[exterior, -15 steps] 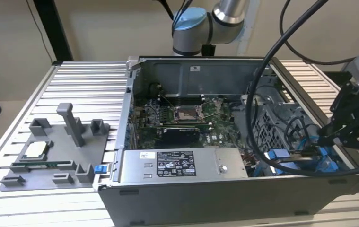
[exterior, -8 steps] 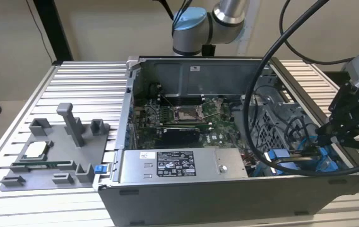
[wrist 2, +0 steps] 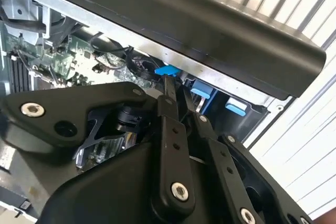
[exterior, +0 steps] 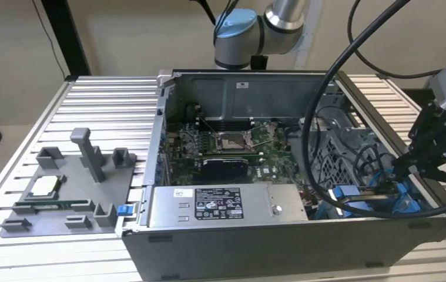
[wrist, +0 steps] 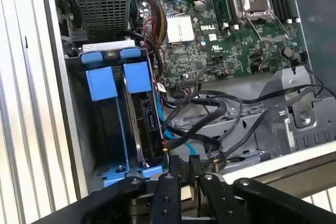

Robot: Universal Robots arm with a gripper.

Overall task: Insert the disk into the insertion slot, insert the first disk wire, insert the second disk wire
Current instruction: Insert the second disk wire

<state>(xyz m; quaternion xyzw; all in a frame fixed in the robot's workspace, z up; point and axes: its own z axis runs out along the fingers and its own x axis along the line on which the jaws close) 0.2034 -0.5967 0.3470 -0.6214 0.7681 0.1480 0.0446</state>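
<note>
Low at the case's corner, claw [exterior: 431, 176] above the disk [wrist: 143, 114] in the insertion slot [wrist: 97, 145], grip unclear.

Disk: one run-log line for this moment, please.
disk: seated on edge in insertion slot | gripper: at slot's near end, over blue frame tab | cables: loose beside bay

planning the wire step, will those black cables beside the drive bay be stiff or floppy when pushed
Probably floppy: the black cables sag in loose loops across the grey chassis. They look thin and light, so likely springy, sliding aside rather than staying put.
</note>
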